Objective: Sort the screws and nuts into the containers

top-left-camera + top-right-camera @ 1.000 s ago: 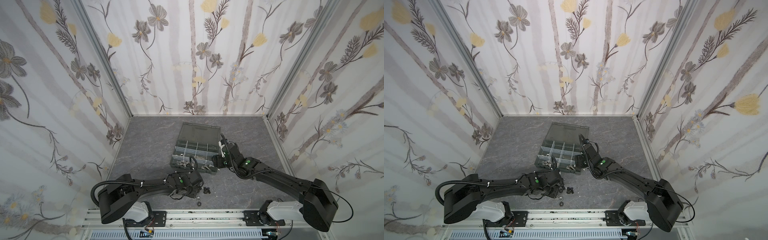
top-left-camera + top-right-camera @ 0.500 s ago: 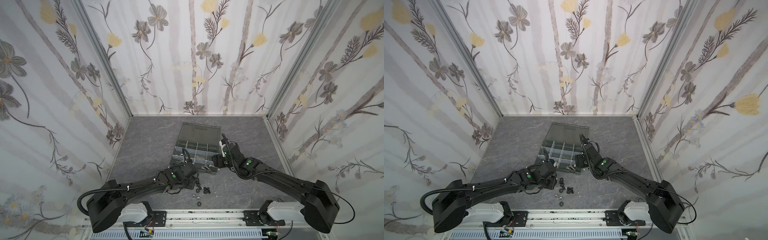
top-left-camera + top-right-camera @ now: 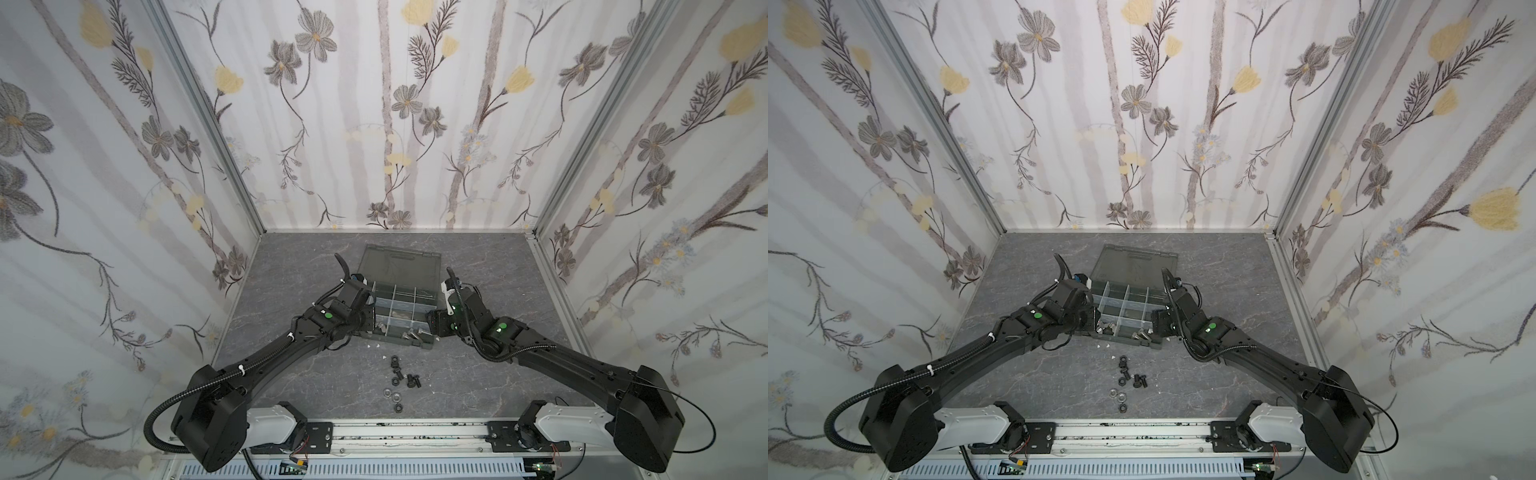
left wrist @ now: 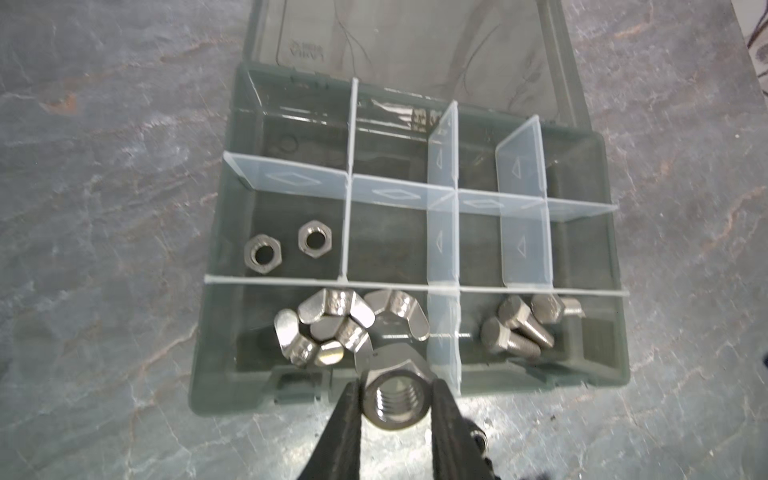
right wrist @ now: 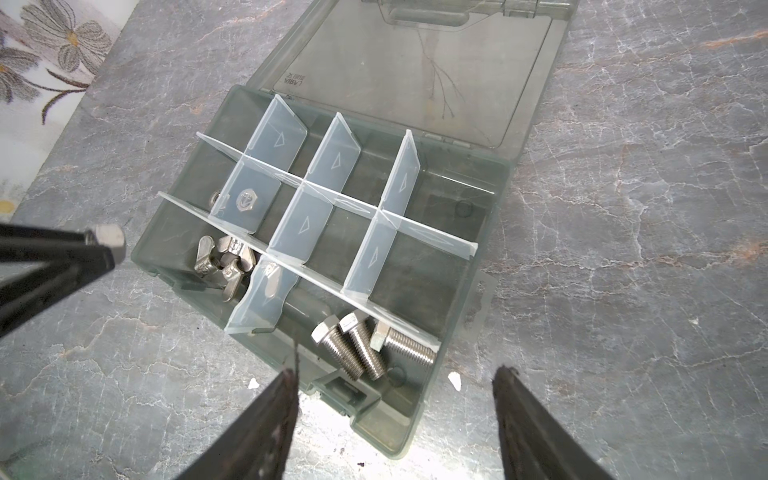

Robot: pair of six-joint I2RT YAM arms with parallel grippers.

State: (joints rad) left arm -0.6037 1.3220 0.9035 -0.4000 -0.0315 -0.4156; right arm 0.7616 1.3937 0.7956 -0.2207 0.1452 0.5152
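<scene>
My left gripper (image 4: pixel 397 384) is shut on a silver hex nut (image 4: pixel 399 422), held just outside the front wall of the dark grey organiser box (image 4: pixel 266 399), by the cell with the wing nuts (image 4: pixel 332 324). One of the middle containers holds two hex nuts (image 4: pixel 286 249), and the front right cell holds three silver screws (image 5: pixel 365 349). My right gripper (image 5: pixel 398 372) stands open and empty over the box's front right corner. In both top views, black screws and nuts (image 3: pixel 401 374) and silver ring nuts (image 3: pixel 1119 395) lie loose on the table in front of the box (image 3: pixel 399 341).
The box's smoky lid (image 3: pixel 401 266) lies open flat behind it. Small white flecks (image 3: pixel 374 345) dot the grey table near the box front. Patterned walls close in three sides, and a metal rail (image 3: pixel 395 434) runs along the near edge.
My left arm has moved from the loose pile on the table to the box's front left, carrying the hex nut. The right arm has stayed still.
</scene>
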